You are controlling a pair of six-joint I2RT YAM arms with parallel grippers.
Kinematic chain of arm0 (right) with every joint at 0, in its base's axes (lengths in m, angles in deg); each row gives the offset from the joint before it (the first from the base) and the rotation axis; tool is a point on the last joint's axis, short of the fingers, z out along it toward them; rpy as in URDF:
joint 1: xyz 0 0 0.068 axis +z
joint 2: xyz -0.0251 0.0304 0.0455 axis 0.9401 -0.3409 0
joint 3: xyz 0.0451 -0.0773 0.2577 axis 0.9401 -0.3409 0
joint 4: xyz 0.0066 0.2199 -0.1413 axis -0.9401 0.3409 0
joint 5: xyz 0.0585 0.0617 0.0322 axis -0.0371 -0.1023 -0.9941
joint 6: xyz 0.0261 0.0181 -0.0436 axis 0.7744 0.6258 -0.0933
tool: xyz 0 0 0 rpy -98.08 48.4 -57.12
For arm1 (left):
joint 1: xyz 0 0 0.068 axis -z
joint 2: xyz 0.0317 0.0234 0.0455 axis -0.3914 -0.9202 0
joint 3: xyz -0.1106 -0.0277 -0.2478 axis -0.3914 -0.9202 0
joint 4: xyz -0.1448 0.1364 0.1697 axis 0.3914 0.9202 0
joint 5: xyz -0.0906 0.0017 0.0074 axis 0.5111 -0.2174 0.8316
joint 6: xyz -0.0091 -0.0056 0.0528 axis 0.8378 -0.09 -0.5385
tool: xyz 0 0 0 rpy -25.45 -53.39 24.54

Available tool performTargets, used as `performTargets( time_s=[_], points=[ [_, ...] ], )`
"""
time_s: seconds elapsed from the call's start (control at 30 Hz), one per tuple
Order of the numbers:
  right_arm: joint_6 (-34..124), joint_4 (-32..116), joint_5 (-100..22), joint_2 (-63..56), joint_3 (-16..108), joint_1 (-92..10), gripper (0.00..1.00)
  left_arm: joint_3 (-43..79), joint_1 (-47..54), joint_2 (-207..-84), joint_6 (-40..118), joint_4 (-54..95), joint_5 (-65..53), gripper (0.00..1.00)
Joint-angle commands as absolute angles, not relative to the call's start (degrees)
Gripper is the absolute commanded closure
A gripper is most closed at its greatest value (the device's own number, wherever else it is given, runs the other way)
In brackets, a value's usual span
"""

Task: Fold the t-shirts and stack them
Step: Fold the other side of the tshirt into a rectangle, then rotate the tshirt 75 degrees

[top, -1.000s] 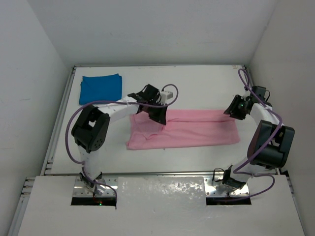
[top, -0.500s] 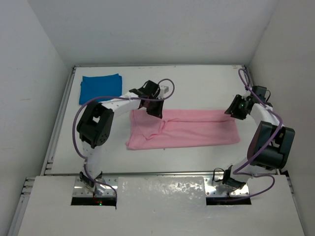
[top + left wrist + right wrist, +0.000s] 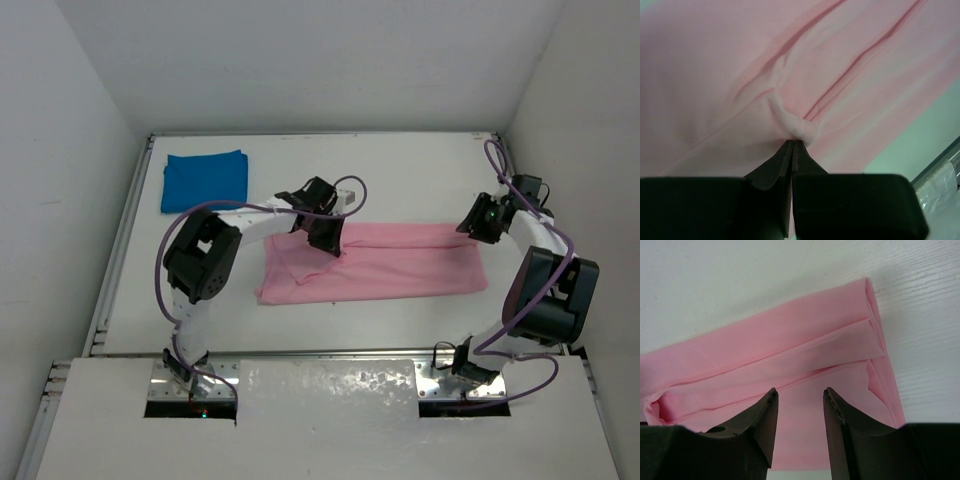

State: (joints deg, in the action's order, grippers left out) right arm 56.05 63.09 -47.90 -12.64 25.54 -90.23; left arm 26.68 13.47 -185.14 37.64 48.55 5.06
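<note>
Left gripper (image 3: 792, 144) has closed since the earlier frame, pinching a fold of the light pink cloth t-shirt (image 3: 400, 265) near its left end. Right gripper (image 3: 800, 397) hangs part-open over its right end. Bright blue folded cloth t-shirt (image 3: 204, 180) lies well apart, beyond its far-left corner.

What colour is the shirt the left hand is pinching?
Plain light pink. The t-shirt shows best in the left wrist view.

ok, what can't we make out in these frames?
- Left gripper, shut on the pink t-shirt: layers pinched hidden in the bunched cloth, left wrist view; top view, its own wrist covers the fingertips.
- Blue t-shirt: top view only, too small to count folds.
- Right gripper, open: right wrist view cannot show whether its fingers touch the cloth.
</note>
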Motion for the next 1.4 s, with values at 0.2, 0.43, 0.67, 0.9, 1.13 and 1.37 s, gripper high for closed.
performTargets(
  time_s=[0.2,0.43,0.67,0.9,1.13,1.37],
  points=[
    [55.2,62.1,-47.8,-11.7,26.0,-90.5,0.59,22.6,15.0,-182.5,38.5,43.7,6.9,1.0],
    [55.1,62.1,-47.8,-11.4,25.3,-90.5,0.59,23.2,15.0,-183.5,38.8,42.8,7.1,1.0],
    [55.7,62.5,-47.6,-11.6,25.7,-90.5,0.58,32.9,13.1,-175.6,38.3,53.6,-0.7,0.99],
    [58.0,63.6,-43.1,-13.8,26.4,-90.5,0.43,28.1,3.2,-172.9,39.5,59.5,-9.7,0.71],
    [57.1,65.3,-40.6,-20.9,32.8,-90.5,0.44,22.3,-4.6,-174.1,39.1,56.0,-13.1,0.64],
    [56.5,66.6,-41.6,-25.1,37.6,-90.5,0.46,23.6,-4.7,-179.8,39.0,55.3,-11.2,0.64]
  ],
)
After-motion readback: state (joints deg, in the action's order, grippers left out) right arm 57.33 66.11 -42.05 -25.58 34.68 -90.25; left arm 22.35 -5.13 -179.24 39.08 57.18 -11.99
